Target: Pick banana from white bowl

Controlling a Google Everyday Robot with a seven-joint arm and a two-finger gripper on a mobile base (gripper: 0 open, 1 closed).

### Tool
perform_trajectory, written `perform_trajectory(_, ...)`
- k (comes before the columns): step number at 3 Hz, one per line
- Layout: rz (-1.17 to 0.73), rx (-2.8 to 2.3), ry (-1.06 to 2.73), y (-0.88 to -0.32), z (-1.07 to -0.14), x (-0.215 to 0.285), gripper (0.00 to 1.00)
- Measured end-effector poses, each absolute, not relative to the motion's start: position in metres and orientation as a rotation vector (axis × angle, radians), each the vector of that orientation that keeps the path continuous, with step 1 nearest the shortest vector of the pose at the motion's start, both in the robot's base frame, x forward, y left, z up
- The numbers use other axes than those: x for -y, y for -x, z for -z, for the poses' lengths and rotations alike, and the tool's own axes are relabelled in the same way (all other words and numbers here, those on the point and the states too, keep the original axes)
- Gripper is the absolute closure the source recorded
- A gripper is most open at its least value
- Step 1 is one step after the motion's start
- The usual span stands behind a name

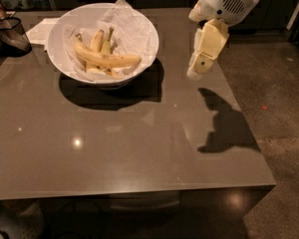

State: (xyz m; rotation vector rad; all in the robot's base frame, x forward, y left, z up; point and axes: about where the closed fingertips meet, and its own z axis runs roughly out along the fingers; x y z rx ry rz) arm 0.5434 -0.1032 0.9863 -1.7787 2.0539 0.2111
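Observation:
The white bowl [147, 36] stands on the far left part of the brown table, lined with crumpled white paper. In it lies the long curved yellow banana [105, 59], its dark stem end at the left, across the front of two shorter bananas [97, 40] with greenish stems. My gripper [195, 73] hangs above the table's right side, to the right of the bowl and apart from it, pointing down. It holds nothing.
A flat white paper sheet [41, 30] lies behind the bowl at the far left. A dark mesh container [10, 35] stands at the table's far left corner. The table's right edge [249, 128] runs just right of the gripper's shadow; speckled floor lies beyond.

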Motion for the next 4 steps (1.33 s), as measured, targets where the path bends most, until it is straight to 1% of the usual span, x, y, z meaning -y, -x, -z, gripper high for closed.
perform_trajectory(1,-0.276,-1.979,1.785,-0.588,-1.002,0.053,0.0)
perform_trajectory(2,-0.284,-1.969,1.779,-0.591,-1.002,0.05,0.0)
perform_trajectory(4,-0.288,-1.902,1.904,-0.617,-0.999,-0.014,0.0)
